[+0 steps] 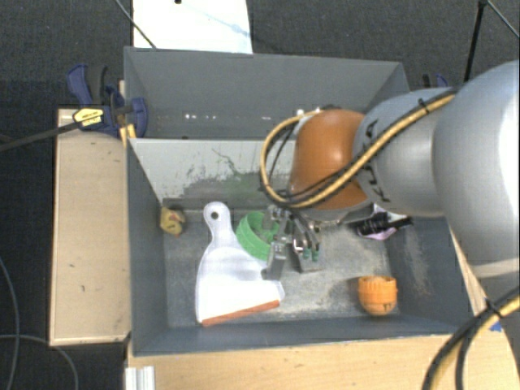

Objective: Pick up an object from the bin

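Note:
My gripper point(291, 260) hangs low in the middle of the bin, open, with nothing visible between its fingers. Its left fingertip point(274, 268) is at the right edge of a white dustpan point(227, 279) with an orange front lip, which lies flat with its handle pointing to the back. A green ring-shaped cup point(253, 234) lies on its side just left of the gripper, against the dustpan's upper right corner and partly hidden by the gripper.
A small yellow-brown lump point(171, 221) sits by the left wall. An orange ribbed object point(377, 293) stands near the front right. A pink and black thing point(375, 227) pokes out from under the arm at the right. The orange wrist cover and cables hide the bin's back middle.

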You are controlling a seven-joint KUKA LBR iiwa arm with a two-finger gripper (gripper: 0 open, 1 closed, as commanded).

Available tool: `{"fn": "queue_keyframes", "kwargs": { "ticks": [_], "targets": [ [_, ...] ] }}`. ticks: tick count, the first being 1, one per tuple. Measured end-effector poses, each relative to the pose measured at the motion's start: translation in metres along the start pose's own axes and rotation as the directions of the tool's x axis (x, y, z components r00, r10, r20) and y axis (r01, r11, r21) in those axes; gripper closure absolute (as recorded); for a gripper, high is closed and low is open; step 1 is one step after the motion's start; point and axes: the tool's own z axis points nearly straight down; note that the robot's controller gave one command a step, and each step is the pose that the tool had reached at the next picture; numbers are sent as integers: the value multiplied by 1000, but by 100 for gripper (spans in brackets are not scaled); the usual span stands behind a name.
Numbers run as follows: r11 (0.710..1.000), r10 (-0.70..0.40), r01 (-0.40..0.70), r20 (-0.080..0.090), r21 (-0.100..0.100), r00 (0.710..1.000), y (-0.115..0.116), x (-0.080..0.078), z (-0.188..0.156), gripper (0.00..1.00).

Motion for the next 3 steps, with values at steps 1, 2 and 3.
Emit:
{"fn": "queue_keyframes", "kwargs": {
  "ticks": [1, 2, 3],
  "targets": [
    [989, 146, -146, 6, -2, 989, -1, -13, -5, 0],
    [993, 120, -120, -1, 0, 993, 20, -3, 28, 0],
    [952, 305, -305, 0, -1, 952, 13, -19, 25, 100]
  ]
}}
